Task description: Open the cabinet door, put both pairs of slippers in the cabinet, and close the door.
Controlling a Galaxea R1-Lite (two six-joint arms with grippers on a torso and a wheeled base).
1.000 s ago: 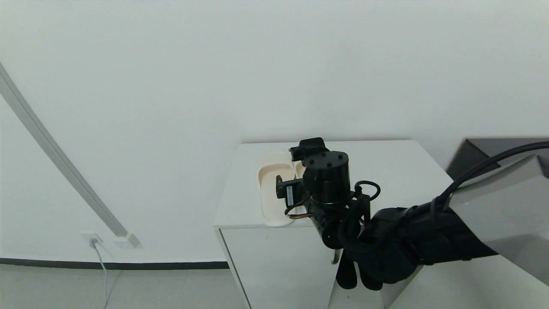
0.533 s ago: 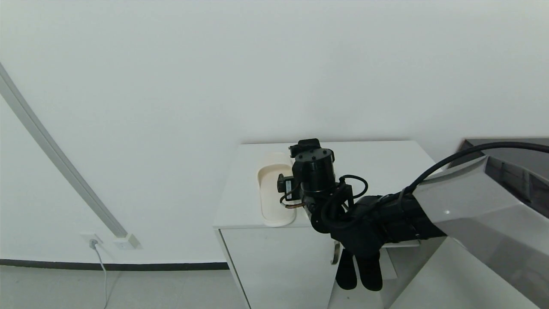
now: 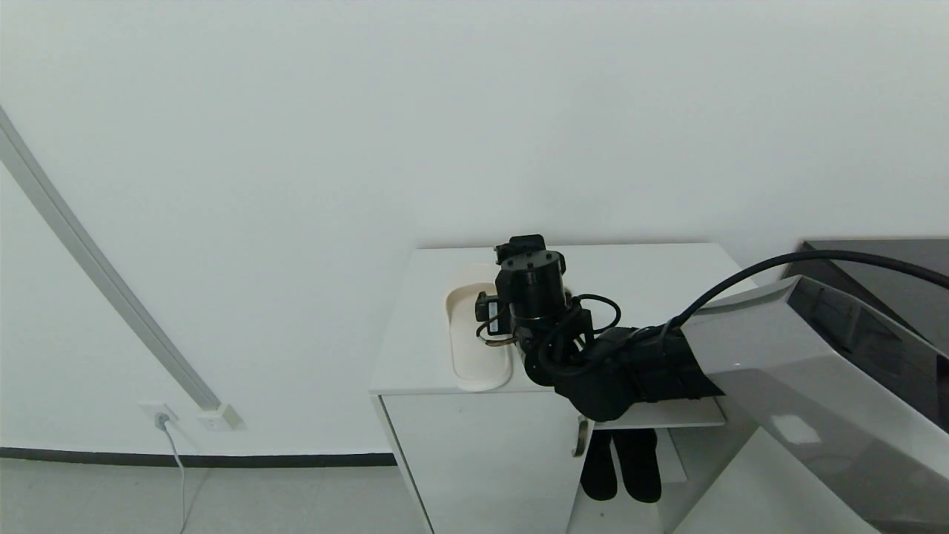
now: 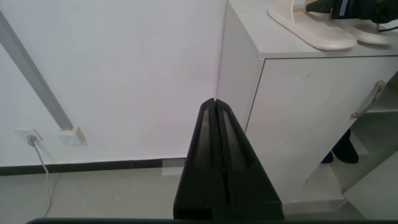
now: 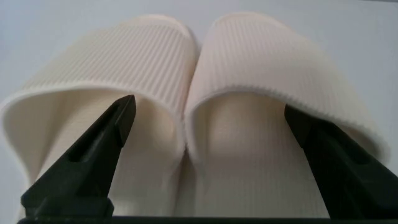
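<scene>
Status, slipper task: partway through.

Cabinet (image 3: 474, 460): one door (image 3: 723, 504) stands swung open on the right arm's side, and the panel with the handle (image 3: 582, 437) is shut. Opening step judged done.

Black slippers (image 3: 623, 463): the pair stands inside the open compartment, under the shelf (image 3: 667, 424), well below the right gripper (image 5: 208, 109). First pair judged stowed.

Cream slippers (image 5: 193, 81): the pair lies side by side on the cabinet top, inner edges touching, directly under and ahead of the right gripper. Second pair not yet lifted.

Right gripper: fingers spread wide, one fingertip (image 5: 121, 115) at the mouth of one slipper and the other at the mouth of its neighbour, so the touching inner walls of the pair sit between them. No squeeze on the fabric yet. Whether the tips already touch the insoles I cannot tell.

Left gripper (image 4: 216, 102): fingers pressed together, holding nothing. It points nearly level in front of the cabinet, at about the height of its top, on the side away from the open compartment, well apart from both pairs, with the cream pair beyond it.

Remaining, as judged: close on the cream pair, carry it down into the open compartment beside or above the black pair, release, then swing the door shut.

Risk noted: soft ribbed uppers may fold under the pinch, so one slipper could slip free on the lift.
</scene>
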